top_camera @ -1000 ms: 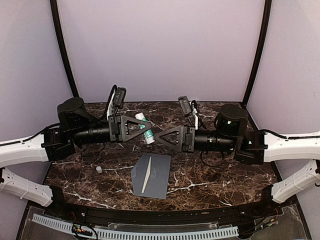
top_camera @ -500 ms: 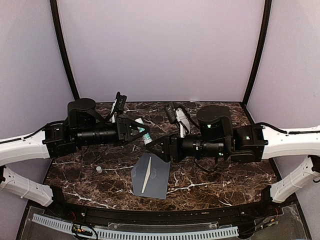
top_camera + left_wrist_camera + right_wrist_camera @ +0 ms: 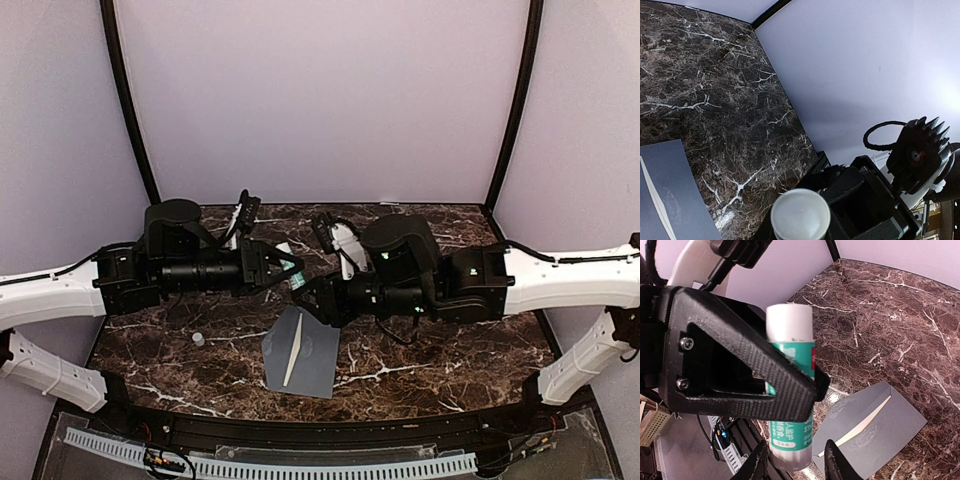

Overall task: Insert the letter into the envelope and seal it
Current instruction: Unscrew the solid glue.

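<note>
The grey-blue envelope [image 3: 312,358] lies flat near the front of the marble table [image 3: 450,350], and a narrow cream strip of the letter [image 3: 293,355] shows along its opening. Both appear again in the right wrist view, envelope [image 3: 890,432] and letter [image 3: 860,428], and in the left wrist view, envelope [image 3: 675,205] and letter [image 3: 652,192]. Above the envelope's far edge, my left gripper [image 3: 284,268] is shut on a green-and-white glue stick [image 3: 790,390]. My right gripper [image 3: 796,462] stands open astride the stick's lower end, a gap showing at one finger. The stick's round white end [image 3: 800,216] fills the bottom of the left wrist view.
A small pale cap [image 3: 198,339] stands on the marble left of the envelope. Both arms meet over the table's middle, with cables looping above the wrists. Lilac walls and black corner posts [image 3: 130,130] close in the back and sides.
Both arms have come down a little. The right gripper travelled left and down until its fingers bracket the glue stick's end. The envelope and letter stayed put.
</note>
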